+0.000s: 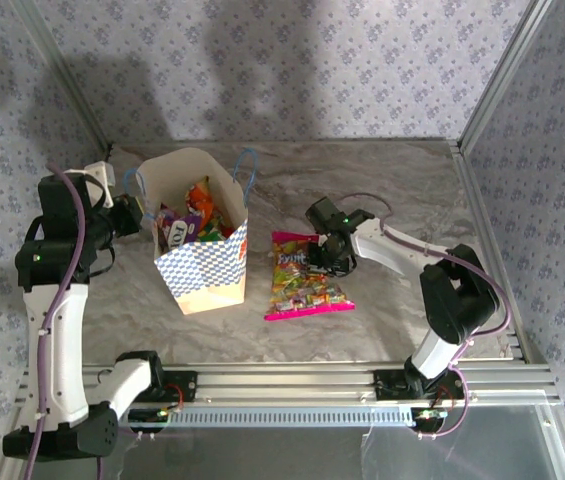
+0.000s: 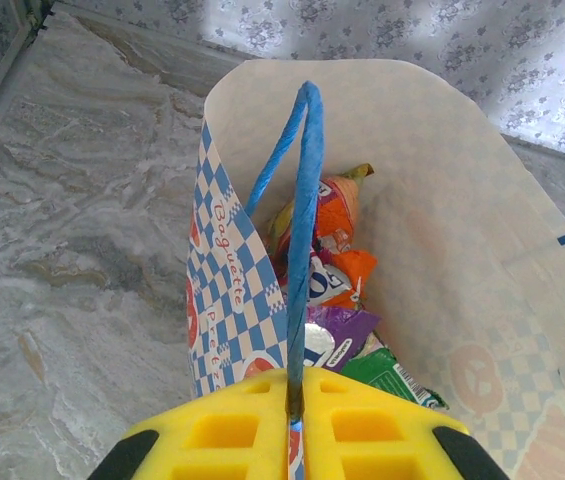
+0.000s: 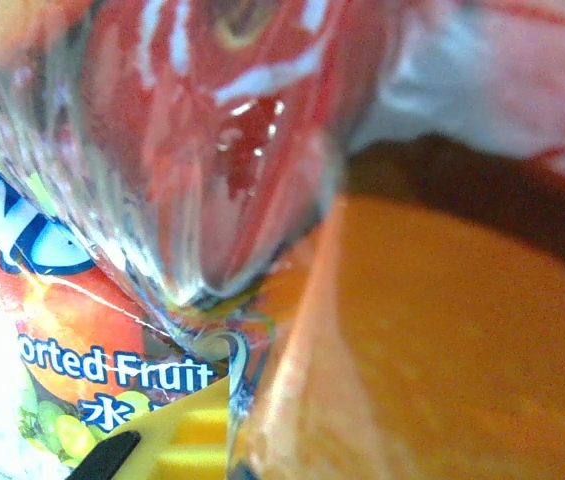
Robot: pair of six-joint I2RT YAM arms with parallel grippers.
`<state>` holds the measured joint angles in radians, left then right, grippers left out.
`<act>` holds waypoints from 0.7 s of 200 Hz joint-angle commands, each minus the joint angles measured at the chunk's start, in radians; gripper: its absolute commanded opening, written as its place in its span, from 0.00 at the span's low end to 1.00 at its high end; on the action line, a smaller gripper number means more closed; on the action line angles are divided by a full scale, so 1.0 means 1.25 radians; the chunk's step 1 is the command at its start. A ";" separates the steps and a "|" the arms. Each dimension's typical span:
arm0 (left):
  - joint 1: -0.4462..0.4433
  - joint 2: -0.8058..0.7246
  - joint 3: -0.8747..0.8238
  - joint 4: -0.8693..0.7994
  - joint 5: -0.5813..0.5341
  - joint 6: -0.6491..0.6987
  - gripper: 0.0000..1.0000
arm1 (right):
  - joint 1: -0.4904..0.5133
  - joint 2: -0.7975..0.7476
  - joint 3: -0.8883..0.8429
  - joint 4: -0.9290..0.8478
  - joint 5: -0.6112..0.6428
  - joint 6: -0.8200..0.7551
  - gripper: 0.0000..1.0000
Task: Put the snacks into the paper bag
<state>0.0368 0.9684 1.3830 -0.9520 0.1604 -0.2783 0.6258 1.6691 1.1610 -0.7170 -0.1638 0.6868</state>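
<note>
Left tool [image 2: 292,420]: its yellow jaws are closed narrow on the blue cord handle [image 2: 307,200] of the paper bag [image 1: 207,275], which stands upright on the table [image 1: 402,190] with its mouth open; smaller packets [image 2: 327,270], orange, purple and green, lie inside. Right tool [image 1: 324,252]: down at the upper right side of the large pink packet [image 1: 307,285], which lies flat on the table just beside the bag, on its right; in the right wrist view a fold of glossy film stands up between a yellow pad and an orange blur, so the jaws appear pinched on the packet.

Step in hand, by judgement: gripping the last snack for the lift. To do it well, pinch the sealed edge rather than the filled belly; lift straight up until the lower edge hangs free of the table; carry it over the bag's rim and lower it end-first, since the packet looks nearly as wide as the mouth; hold the handle taut on the left so that the bag neither tips nor folds shut.

Hard to make out: how much film the right jaws hold, and how firmly; the right wrist view is too close and blurred; the bag's floor is covered by packets; the far handle is cut off in the left wrist view.
</note>
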 commanded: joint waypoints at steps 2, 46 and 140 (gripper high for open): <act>-0.006 -0.014 0.011 -0.018 -0.009 0.012 0.11 | 0.001 -0.017 0.018 -0.106 0.132 -0.020 0.01; -0.006 -0.023 0.005 -0.017 -0.011 0.011 0.11 | 0.004 -0.056 0.070 -0.144 0.182 -0.040 0.00; -0.007 -0.040 -0.001 -0.018 -0.016 0.016 0.12 | 0.008 -0.107 0.178 -0.204 0.265 -0.104 0.00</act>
<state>0.0368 0.9447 1.3830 -0.9684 0.1478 -0.2775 0.6319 1.6005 1.3029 -0.9485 0.0978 0.5941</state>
